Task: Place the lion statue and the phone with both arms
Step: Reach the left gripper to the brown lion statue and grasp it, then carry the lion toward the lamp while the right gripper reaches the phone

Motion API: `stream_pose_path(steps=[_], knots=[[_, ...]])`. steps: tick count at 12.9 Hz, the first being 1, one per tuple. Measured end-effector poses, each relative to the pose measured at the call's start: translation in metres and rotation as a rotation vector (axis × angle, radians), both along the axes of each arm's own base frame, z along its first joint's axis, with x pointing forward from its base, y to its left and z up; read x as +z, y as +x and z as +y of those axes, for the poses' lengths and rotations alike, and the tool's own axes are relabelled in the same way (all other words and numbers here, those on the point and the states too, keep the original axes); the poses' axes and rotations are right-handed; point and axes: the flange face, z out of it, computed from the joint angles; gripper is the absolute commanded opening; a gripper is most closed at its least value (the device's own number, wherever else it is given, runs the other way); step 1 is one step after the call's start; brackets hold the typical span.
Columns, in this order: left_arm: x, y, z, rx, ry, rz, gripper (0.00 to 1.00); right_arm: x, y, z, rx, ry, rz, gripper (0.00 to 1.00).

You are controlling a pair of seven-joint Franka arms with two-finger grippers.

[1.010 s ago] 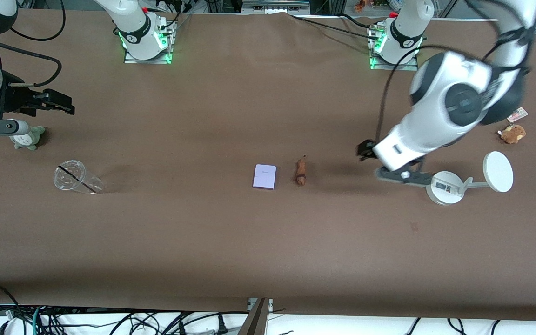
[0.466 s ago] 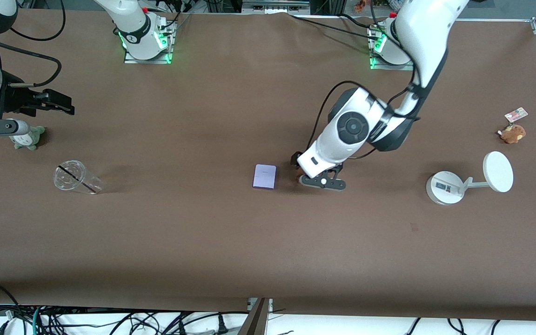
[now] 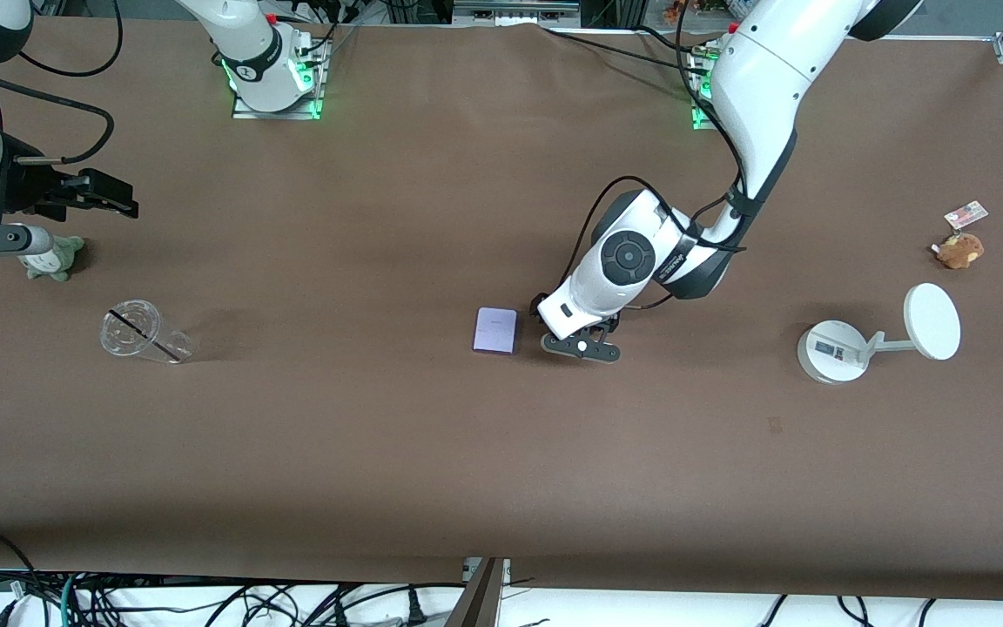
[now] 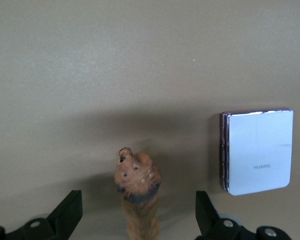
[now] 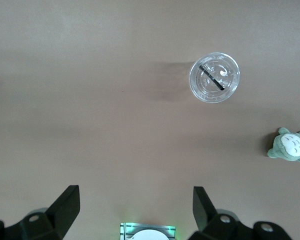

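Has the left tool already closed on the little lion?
No, the left tool is open, its fingers apart on either side of the lion statue.

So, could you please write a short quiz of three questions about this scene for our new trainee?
1. True or false: the left claw is open, one finger on each side of the lion statue.
2. What lies beside the lion statue? A) phone B) clear cup C) white stand
3. Fill in: the right claw waits above the grey-green ____.

Key: 1 true; 2 A; 3 plush toy.
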Motion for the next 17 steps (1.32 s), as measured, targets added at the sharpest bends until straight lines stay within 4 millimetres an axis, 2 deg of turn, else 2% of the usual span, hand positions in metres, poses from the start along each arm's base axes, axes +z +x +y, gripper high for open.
stream_pose_path(steps=[2, 3, 5, 9, 11, 13, 14, 15, 16, 17], knots=[[-0.008, 0.002, 0.002, 0.006, -0.003, -0.008, 0.27, 0.000, 0.000, 0.000, 0.000, 0.000, -0.001, 1.00], [-0.010, 0.004, 0.005, 0.011, 0.000, -0.011, 0.22, 0.000, 0.000, 0.000, 0.000, 0.000, -0.001, 1.00], [-0.007, 0.008, 0.007, 0.015, -0.001, -0.019, 0.03, 0.000, 0.000, 0.000, 0.000, 0.000, -0.001, 1.00], [-0.002, 0.009, 0.005, 0.012, -0.002, -0.022, 0.00, 0.000, 0.000, 0.000, 0.000, 0.000, -0.001, 1.00], [0.017, 0.013, 0.011, 0.011, 0.027, 0.002, 0.00, 0.000, 0.000, 0.000, 0.000, 0.000, -0.001, 1.00], [0.067, 0.026, 0.040, 0.037, 0.082, 0.031, 0.00, 0.000, 0.000, 0.000, 0.000, 0.000, -0.001, 1.00], [0.094, 0.033, 0.066, 0.053, 0.116, 0.039, 0.00, 0.000, 0.000, 0.001, 0.003, 0.001, -0.002, 1.00], [0.116, 0.042, 0.098, 0.064, 0.159, 0.040, 0.00, 0.000, 0.001, 0.006, 0.012, 0.003, -0.005, 1.00], [0.130, 0.051, 0.134, 0.067, 0.194, 0.041, 0.00, -0.001, 0.001, 0.018, 0.032, 0.003, -0.005, 1.00], [0.135, 0.063, 0.175, 0.065, 0.212, 0.046, 0.00, -0.003, 0.001, 0.034, 0.052, 0.002, -0.004, 1.00]])
